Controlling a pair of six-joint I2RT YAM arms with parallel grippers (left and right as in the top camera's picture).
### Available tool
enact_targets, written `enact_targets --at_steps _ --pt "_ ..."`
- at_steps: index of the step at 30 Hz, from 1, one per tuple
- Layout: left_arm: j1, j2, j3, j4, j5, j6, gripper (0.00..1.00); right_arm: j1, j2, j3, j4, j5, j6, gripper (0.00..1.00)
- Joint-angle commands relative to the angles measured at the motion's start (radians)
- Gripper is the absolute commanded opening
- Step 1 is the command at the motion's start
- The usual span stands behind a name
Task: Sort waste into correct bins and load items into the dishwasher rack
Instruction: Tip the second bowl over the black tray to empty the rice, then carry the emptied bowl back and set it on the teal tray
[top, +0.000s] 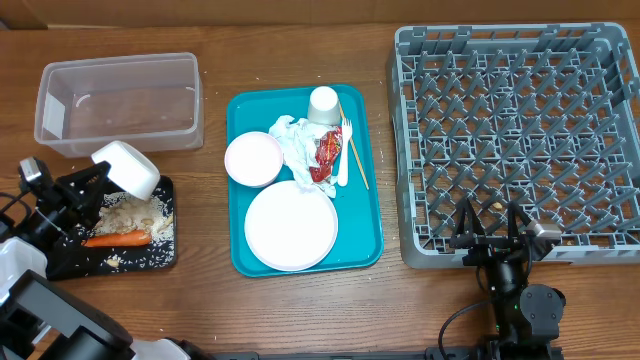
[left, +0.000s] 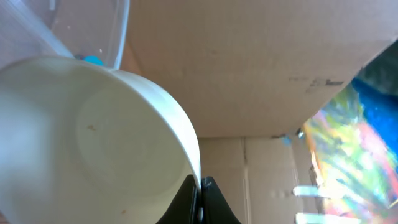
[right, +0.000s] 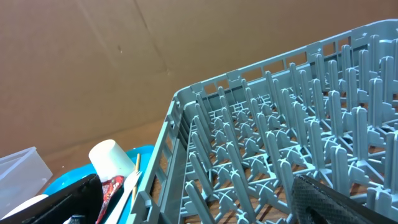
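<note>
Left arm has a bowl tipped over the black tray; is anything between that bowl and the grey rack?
Yes. The teal tray lies between the bowl and the dishwasher rack, carrying dishes and waste; its upside-down cup looks tallest.

The dishwasher rack (top: 505, 36) is coloured grey-blue throughout, in an open grid pattern; the serving tray (top: 360, 220) is finished in teal; white is shown by the plate (top: 290, 226), the cup (top: 324, 105), the fork (top: 344, 150), the tray bowl (top: 253, 159), the held bowl (top: 127, 168) and the napkins (top: 290, 140); the wrapper (top: 326, 155) is coloured shiny red; the chopstick (top: 357, 162) is coloured pale wood; the carrot (top: 115, 238) is coloured orange; the rice scraps (top: 135, 212) are seen as pale cream specks on the black tray (top: 60, 260); the tub (top: 120, 60) is left clear; the table (top: 300, 310) is patterned with brown wood grain.
</note>
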Motion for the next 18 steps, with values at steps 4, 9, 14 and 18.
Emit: enact_targets --at_steps 4,9,14,18 --pt "-0.069 -0.158 0.009 0.053 0.026 -0.061 0.04 -0.003 -0.009 -0.010 0.006 0.013 -0.007 1.00" --pt "-0.179 -0.365 0.034 0.143 -0.086 -0.194 0.04 -0.003 -0.009 -0.010 0.006 0.013 -0.007 1.00" --pt "-0.345 -0.510 0.037 0.300 -0.312 -0.279 0.04 -0.003 -0.009 -0.010 0.006 0.013 -0.007 1.00" --pt "-0.515 -0.543 0.037 0.290 -0.605 -0.271 0.05 -0.003 -0.009 -0.010 0.006 0.012 -0.007 1.00"
